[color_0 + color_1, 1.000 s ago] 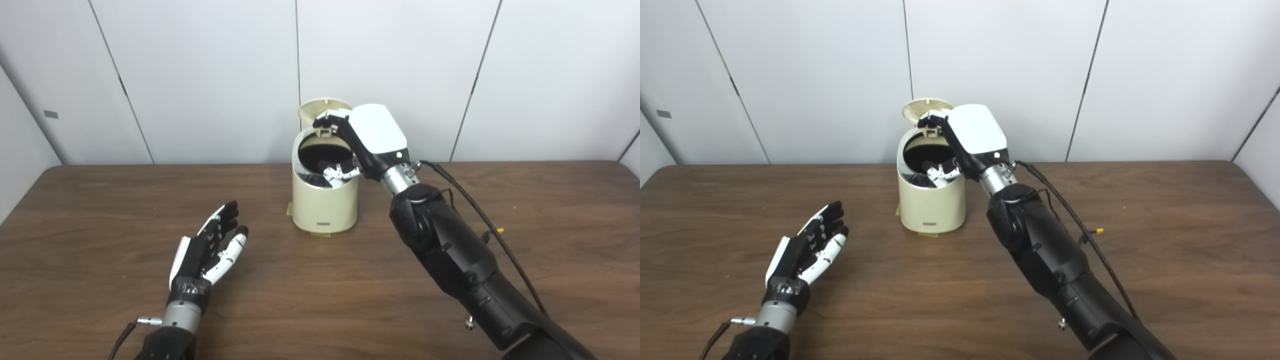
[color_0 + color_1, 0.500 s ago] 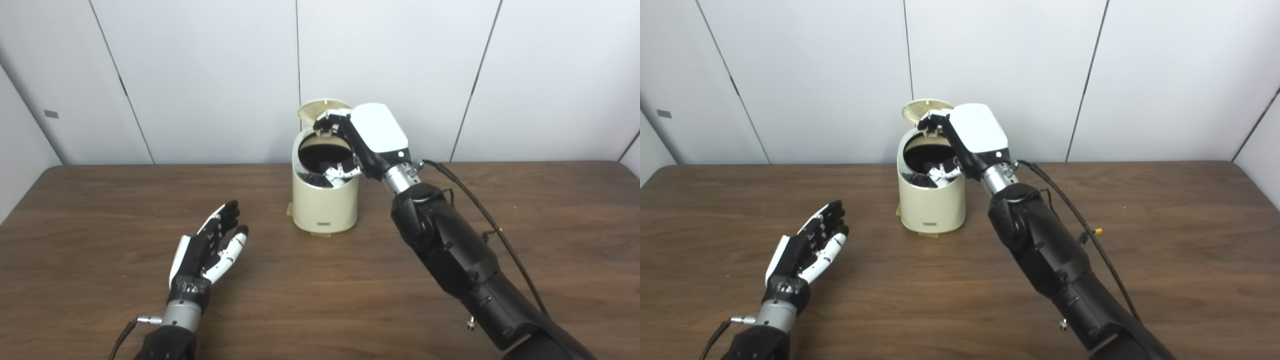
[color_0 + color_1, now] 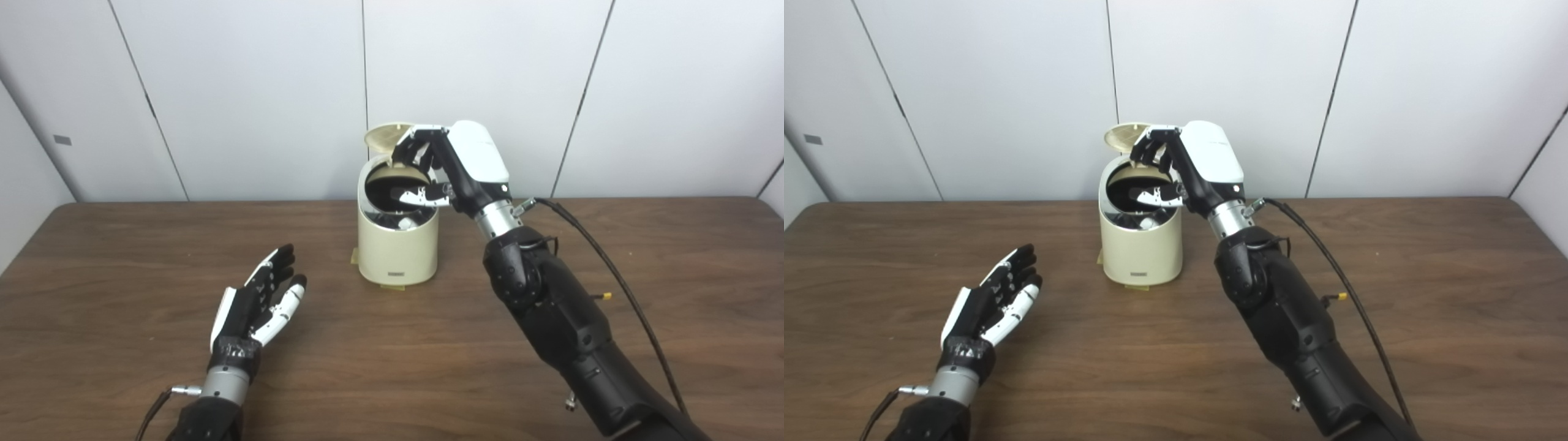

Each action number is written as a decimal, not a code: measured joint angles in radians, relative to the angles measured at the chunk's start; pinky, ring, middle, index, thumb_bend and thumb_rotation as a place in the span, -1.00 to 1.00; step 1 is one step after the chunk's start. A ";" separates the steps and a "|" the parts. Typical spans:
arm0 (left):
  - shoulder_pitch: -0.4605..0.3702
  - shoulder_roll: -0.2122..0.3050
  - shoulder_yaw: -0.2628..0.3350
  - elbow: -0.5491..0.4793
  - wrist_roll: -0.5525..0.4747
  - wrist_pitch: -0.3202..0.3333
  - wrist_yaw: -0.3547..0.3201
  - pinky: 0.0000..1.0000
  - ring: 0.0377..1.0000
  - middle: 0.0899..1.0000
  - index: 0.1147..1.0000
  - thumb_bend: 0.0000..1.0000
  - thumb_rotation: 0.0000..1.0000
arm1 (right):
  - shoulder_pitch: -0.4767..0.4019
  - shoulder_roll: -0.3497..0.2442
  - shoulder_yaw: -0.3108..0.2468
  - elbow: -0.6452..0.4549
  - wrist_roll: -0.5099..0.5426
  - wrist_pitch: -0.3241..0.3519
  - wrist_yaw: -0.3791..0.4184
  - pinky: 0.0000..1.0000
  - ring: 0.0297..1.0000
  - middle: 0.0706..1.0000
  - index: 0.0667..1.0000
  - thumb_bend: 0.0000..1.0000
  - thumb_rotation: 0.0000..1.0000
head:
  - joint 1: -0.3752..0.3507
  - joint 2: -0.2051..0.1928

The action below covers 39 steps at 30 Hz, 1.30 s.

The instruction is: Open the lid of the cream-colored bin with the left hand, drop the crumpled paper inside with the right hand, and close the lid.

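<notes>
The cream-colored bin (image 3: 397, 251) stands at the back middle of the table, its round lid (image 3: 383, 136) tipped up behind the dark opening. My right hand (image 3: 456, 162) hovers over the opening's right rim, its fingers curled near the lid's edge and nothing held in them. A small white spot (image 3: 402, 225), probably my right thumb's reflection, shows on the bin's glossy front rim. My left hand (image 3: 257, 303) is held open above the table, to the front left of the bin and well apart from it, fingers pointing toward the bin.
The brown wooden table (image 3: 122, 257) runs to a white panelled wall close behind the bin. A black cable (image 3: 612, 269) loops from my right wrist over the table on the right. My right forearm crosses the table's front right.
My right hand has lifted a little at the bin's opening, with its fingers closing. A white spot now shows on the bin's glossy front rim. The left hand barely moved.
</notes>
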 measured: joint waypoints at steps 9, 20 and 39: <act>-0.019 -0.002 0.000 0.021 0.001 -0.025 0.002 1.00 0.81 0.78 0.84 -0.35 -0.23 | 0.041 0.000 -0.048 -0.024 0.036 0.001 -0.001 -0.34 -0.27 -0.06 -0.05 -0.01 -1.00 | 0.009 -0.015; -0.111 -0.019 0.019 0.071 -0.011 -0.032 0.013 0.93 0.82 0.81 0.88 -0.41 -0.07 | 0.129 0.039 -0.173 -0.184 0.157 0.093 0.021 -0.36 -0.30 -0.12 -0.03 -0.01 -1.00 | 0.020 -0.020; -0.397 -0.028 0.088 0.276 -0.127 0.064 0.030 0.89 0.88 0.87 0.87 -0.06 0.47 | 0.403 0.105 -0.423 -0.325 0.685 0.300 0.210 0.35 0.55 0.59 0.56 0.08 0.26 | 0.058 -0.054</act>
